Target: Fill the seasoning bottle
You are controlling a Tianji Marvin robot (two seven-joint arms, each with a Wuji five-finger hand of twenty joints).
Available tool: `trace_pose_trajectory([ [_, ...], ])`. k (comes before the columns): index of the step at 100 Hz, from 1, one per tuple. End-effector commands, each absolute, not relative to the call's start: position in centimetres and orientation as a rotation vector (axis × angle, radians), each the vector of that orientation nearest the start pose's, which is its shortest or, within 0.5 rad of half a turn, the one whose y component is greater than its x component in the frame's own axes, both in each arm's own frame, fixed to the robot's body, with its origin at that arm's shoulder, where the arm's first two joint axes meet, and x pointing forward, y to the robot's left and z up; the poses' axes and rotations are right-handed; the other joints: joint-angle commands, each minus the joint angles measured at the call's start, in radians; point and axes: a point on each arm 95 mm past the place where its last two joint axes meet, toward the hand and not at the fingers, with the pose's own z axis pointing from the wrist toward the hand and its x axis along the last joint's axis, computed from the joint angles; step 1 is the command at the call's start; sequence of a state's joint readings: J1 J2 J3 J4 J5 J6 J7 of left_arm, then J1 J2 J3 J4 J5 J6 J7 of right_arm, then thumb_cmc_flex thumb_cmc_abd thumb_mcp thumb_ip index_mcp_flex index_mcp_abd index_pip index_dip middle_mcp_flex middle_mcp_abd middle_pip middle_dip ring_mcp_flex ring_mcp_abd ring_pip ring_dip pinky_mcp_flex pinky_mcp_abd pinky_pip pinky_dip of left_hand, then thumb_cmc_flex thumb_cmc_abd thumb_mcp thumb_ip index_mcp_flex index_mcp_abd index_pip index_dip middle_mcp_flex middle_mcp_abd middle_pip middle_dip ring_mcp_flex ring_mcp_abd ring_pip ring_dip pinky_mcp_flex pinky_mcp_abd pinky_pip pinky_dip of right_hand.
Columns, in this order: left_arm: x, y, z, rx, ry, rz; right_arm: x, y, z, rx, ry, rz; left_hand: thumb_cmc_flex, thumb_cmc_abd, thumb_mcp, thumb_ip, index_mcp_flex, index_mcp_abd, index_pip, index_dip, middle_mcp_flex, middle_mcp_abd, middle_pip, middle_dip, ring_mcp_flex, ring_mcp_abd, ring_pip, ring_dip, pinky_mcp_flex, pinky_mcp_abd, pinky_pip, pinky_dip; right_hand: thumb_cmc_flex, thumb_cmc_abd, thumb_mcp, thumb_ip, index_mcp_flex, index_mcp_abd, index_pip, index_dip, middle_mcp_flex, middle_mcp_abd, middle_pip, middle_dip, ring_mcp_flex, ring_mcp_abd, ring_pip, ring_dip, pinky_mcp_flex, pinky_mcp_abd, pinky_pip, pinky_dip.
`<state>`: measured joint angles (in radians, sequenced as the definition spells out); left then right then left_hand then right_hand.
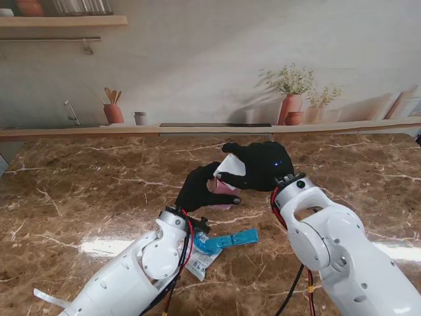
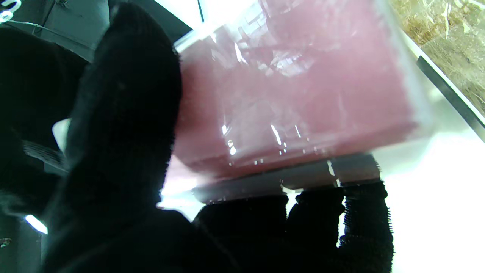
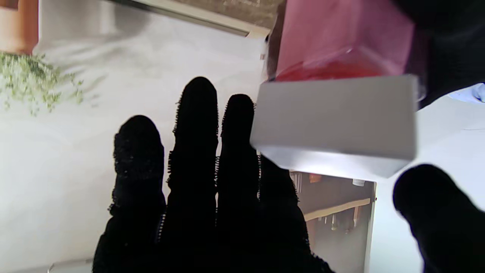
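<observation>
My left hand [image 1: 199,191] is shut on a clear square seasoning bottle [image 1: 222,187] with pink-red contents, held above the table and tilted toward my right hand. In the left wrist view the bottle [image 2: 295,94] fills the frame, thumb on one side and fingers [image 2: 363,223] on the other. Its white cap [image 1: 231,163] sits on the bottle's end. My right hand [image 1: 262,164] is around the cap [image 3: 333,121]. Its fingers [image 3: 197,159] are straight on one side and the thumb [image 3: 435,216] stands a small gap away on the other.
A blue packet [image 1: 228,239] and a small printed sachet [image 1: 199,263] lie on the brown marble table [image 1: 79,197], nearer to me than the hands, beside my left forearm. A wall ledge [image 1: 217,126] runs along the table's far edge.
</observation>
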<state>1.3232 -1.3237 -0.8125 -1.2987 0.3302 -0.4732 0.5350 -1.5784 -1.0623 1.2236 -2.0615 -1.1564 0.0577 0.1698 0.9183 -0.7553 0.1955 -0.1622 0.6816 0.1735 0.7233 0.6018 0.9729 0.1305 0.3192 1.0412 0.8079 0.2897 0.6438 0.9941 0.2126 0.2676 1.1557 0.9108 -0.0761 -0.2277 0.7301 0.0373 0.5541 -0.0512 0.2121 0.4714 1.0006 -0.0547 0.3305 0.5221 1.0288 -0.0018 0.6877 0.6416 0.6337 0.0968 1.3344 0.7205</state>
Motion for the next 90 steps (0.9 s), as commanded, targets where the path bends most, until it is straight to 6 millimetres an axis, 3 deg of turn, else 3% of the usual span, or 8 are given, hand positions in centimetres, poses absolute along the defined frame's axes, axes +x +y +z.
trace_pose_trajectory([
  [1, 40.4, -15.7, -31.6, -1.434, 0.789, -2.62, 36.7, 5.4, -18.2, 0.85, 1.472, 1.534, 0.225, 0.375, 0.393, -0.015, 0.172, -0.333, 0.234, 0.085, 0.064, -0.116, 0.054, 0.032, 0.066, -0.042, 0.134, 0.035, -0.02, -0.048, -0.017, 0.02, -0.06, 0.055, -0.026, 0.03, -0.015, -0.018, -0.024, -0.023, -0.024, 0.04, -0.07, -0.069, -0.006, 0.034, -0.113, -0.045, -0.034, 0.015, -0.043, -0.042],
  [10, 40.4, -15.7, -31.6, -1.434, 0.79, -2.62, 36.7, 5.1, -18.2, 0.876, 1.439, 1.573, 0.225, 0.375, 0.393, -0.015, 0.171, -0.332, 0.234, 0.086, 0.063, -0.117, 0.054, 0.032, 0.065, -0.041, 0.134, 0.035, -0.02, -0.048, -0.017, 0.02, -0.068, 0.072, -0.035, 0.032, -0.036, -0.043, -0.044, -0.031, -0.13, 0.056, -0.165, -0.171, -0.098, 0.051, -0.317, -0.133, -0.075, 0.017, -0.119, -0.06],
  [19, 40.4, -15.7, -31.6, -1.435, 0.79, -2.62, 36.5, 4.9, -18.0, 0.881, 1.393, 1.626, 0.225, 0.376, 0.393, -0.015, 0.172, -0.331, 0.234, 0.086, 0.063, -0.116, 0.053, 0.032, 0.065, -0.041, 0.134, 0.035, -0.02, -0.048, -0.017, 0.02, -0.022, 0.03, -0.028, 0.027, -0.051, -0.064, -0.051, -0.026, -0.242, 0.027, -0.191, -0.209, -0.206, 0.031, -0.419, -0.186, -0.15, 0.013, -0.221, -0.073],
  [27, 40.3, -15.7, -31.6, -1.434, 0.788, -2.619, 36.2, 4.6, -17.7, 0.841, 1.358, 1.678, 0.226, 0.375, 0.394, -0.015, 0.172, -0.332, 0.234, 0.086, 0.063, -0.115, 0.053, 0.031, 0.064, -0.04, 0.134, 0.035, -0.02, -0.048, -0.017, 0.02, 0.086, -0.094, 0.003, 0.022, -0.028, -0.064, -0.032, -0.013, -0.279, 0.003, -0.178, -0.204, -0.254, -0.001, -0.44, -0.194, -0.182, 0.009, -0.266, -0.058],
  [35, 40.3, -15.6, -31.6, -1.433, 0.784, -2.619, 35.7, 4.5, -17.7, 0.839, 1.335, 1.717, 0.226, 0.375, 0.394, -0.015, 0.172, -0.331, 0.234, 0.085, 0.062, -0.114, 0.053, 0.031, 0.064, -0.04, 0.134, 0.036, -0.02, -0.049, -0.017, 0.02, 0.167, -0.239, 0.039, -0.004, 0.014, -0.052, 0.017, 0.013, -0.235, 0.014, -0.142, -0.175, -0.232, 0.035, -0.426, -0.184, -0.161, 0.034, -0.283, -0.028],
  [67, 40.2, -15.8, -31.5, -1.43, 0.787, -2.623, 35.3, 5.4, -18.4, 0.869, 1.44, 1.658, 0.226, 0.374, 0.395, -0.015, 0.174, -0.329, 0.233, 0.085, 0.063, -0.111, 0.054, 0.031, 0.066, -0.038, 0.135, 0.036, -0.02, -0.047, -0.017, 0.021, 0.187, -0.34, 0.051, -0.067, -0.032, -0.014, 0.001, 0.023, -0.254, 0.023, -0.149, -0.171, -0.24, 0.069, -0.46, -0.234, -0.155, 0.058, -0.369, -0.046],
  [81, 40.3, -15.7, -31.4, -1.421, 0.795, -2.625, 36.1, 5.8, -18.7, 0.875, 1.44, 1.67, 0.225, 0.375, 0.395, -0.015, 0.175, -0.329, 0.234, 0.085, 0.063, -0.114, 0.054, 0.031, 0.065, -0.038, 0.135, 0.036, -0.021, -0.047, -0.017, 0.021, 0.324, -0.364, 0.011, -0.08, 0.008, -0.013, 0.034, 0.047, -0.221, 0.023, -0.13, -0.161, -0.185, 0.038, -0.436, -0.236, -0.119, 0.046, -0.349, -0.033],
  [90, 40.3, -15.7, -31.4, -1.418, 0.797, -2.625, 36.5, 6.0, -18.8, 0.852, 1.417, 1.702, 0.225, 0.374, 0.396, -0.015, 0.174, -0.33, 0.234, 0.085, 0.064, -0.114, 0.055, 0.032, 0.066, -0.039, 0.136, 0.036, -0.019, -0.048, -0.017, 0.021, 0.533, -0.34, -0.099, -0.051, 0.075, -0.026, 0.083, 0.062, -0.125, -0.014, -0.072, -0.127, -0.102, -0.009, -0.387, -0.208, -0.074, 0.022, -0.299, -0.028],
])
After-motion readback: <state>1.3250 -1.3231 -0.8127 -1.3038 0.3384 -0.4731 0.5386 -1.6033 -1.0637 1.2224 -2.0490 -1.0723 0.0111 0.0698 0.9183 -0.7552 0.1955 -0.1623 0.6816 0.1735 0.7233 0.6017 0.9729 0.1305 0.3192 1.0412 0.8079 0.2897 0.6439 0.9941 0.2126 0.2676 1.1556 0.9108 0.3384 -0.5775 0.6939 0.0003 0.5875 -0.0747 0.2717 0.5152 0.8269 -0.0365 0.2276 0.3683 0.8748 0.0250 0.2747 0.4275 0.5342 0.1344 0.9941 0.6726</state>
